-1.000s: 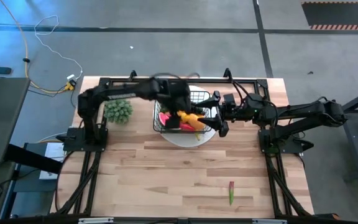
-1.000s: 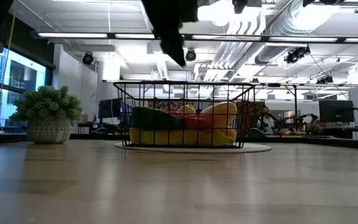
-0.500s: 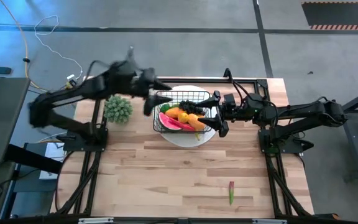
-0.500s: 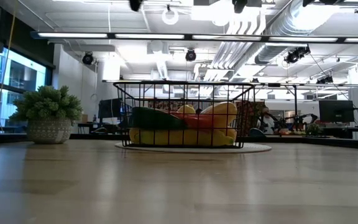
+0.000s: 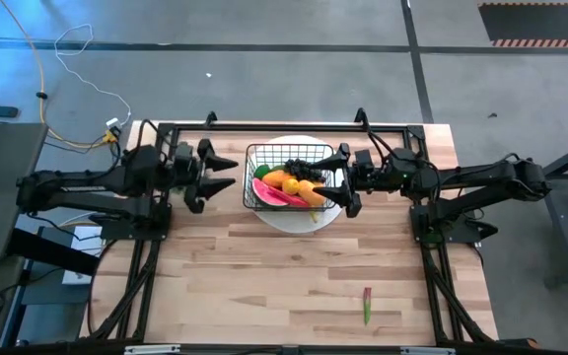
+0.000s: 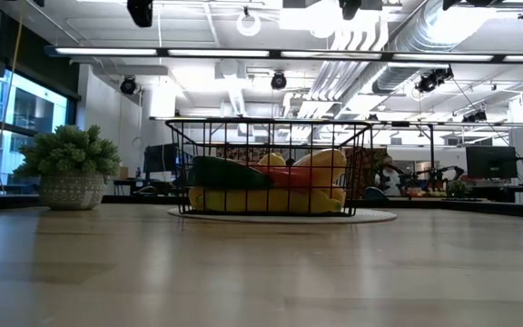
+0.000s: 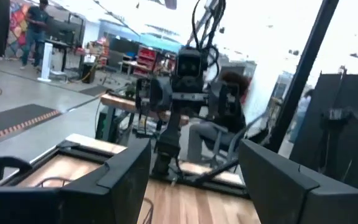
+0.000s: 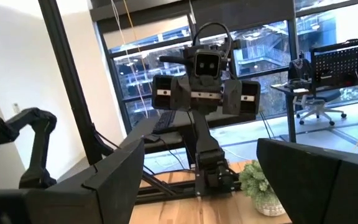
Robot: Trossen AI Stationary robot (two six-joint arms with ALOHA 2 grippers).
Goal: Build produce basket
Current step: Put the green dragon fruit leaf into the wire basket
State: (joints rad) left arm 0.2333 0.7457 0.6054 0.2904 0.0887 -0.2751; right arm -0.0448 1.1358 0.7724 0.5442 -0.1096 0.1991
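The black wire-mesh rectangular basket [image 5: 286, 176], loaded with toy fruit and vegetables [image 5: 289, 185], sits on a round white plate [image 5: 309, 219] between both arms. The right gripper [image 5: 335, 183], jaws wide and empty, hangs at its near rim; the left gripper [image 5: 220, 174], parted and empty, stands farther off. A stray red-and-green piece [image 5: 367, 305] lies well clear on open board.

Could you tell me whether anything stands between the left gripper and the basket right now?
Nothing visible does. The left gripper, fingers open and empty, points at the basket across bare table. The potted plant lies under the left arm, behind the fingers, not in the gap.
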